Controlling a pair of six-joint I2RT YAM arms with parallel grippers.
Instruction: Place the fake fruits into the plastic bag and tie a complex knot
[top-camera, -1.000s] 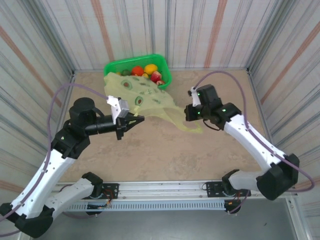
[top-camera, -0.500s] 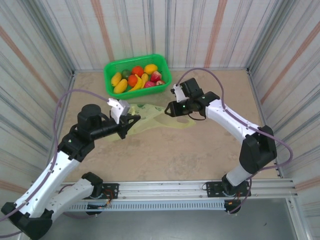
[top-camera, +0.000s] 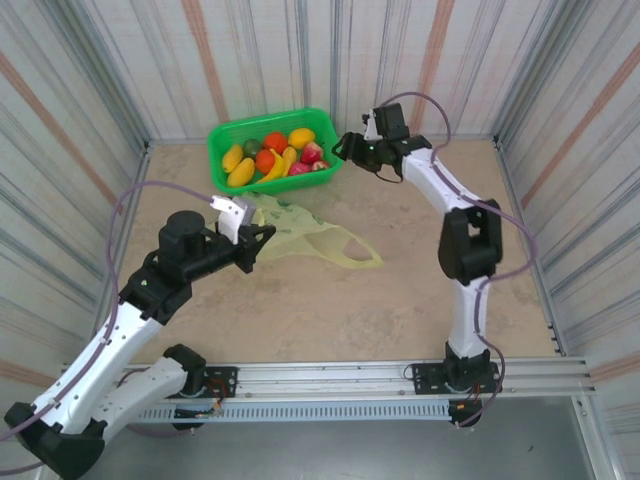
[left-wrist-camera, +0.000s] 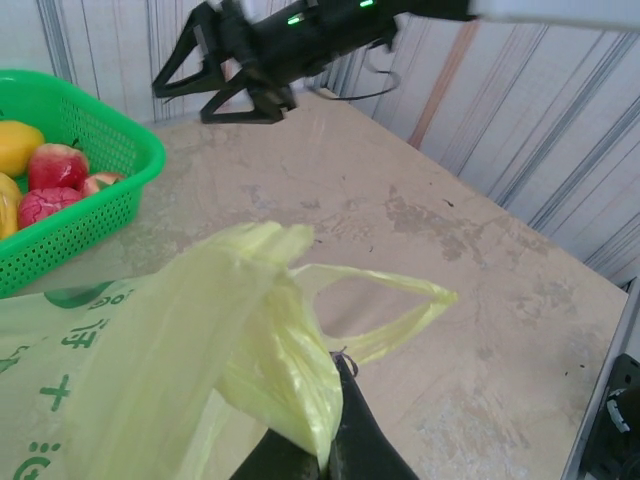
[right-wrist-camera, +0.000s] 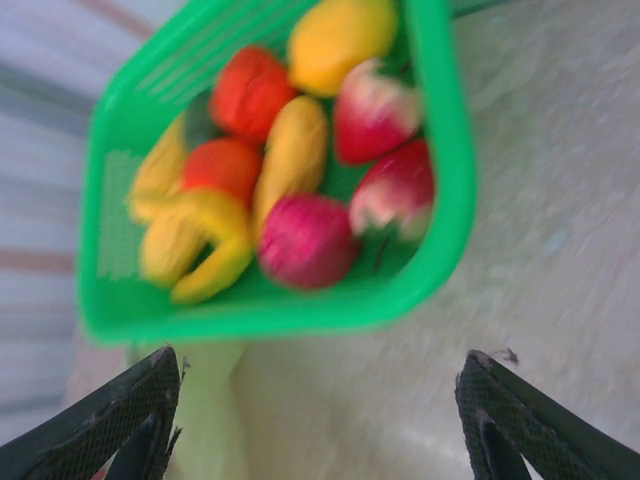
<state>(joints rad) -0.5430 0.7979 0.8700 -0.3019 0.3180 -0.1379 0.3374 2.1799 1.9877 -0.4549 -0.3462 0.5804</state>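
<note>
The fake fruits (top-camera: 275, 150), bananas, orange, red and pink ones, lie in a green mesh basket (top-camera: 222, 135) at the back of the table. The plastic bag (top-camera: 305, 237) hangs limp from my left gripper in front of it. My left gripper (top-camera: 262, 240) is shut on a bunched fold of the plastic bag (left-wrist-camera: 230, 330), its tips (left-wrist-camera: 337, 385) pinching the film. One loop handle (left-wrist-camera: 400, 305) trails right. My right gripper (top-camera: 343, 148) hangs open by the basket's right corner, above the fruits (right-wrist-camera: 300, 235), holding nothing; its fingers (right-wrist-camera: 120, 420) are wide apart.
Striped walls close off the back and both sides of the table. The basket's rim (right-wrist-camera: 445, 200) lies just ahead of the right gripper (left-wrist-camera: 215, 85). Bare tabletop (top-camera: 420, 290) stretches right of and in front of the bag.
The right gripper has let go of the bag, opened, and swung back to the basket's right corner. The bag, earlier stretched between both grippers, now hangs from the left gripper alone, uncovering the basket.
</note>
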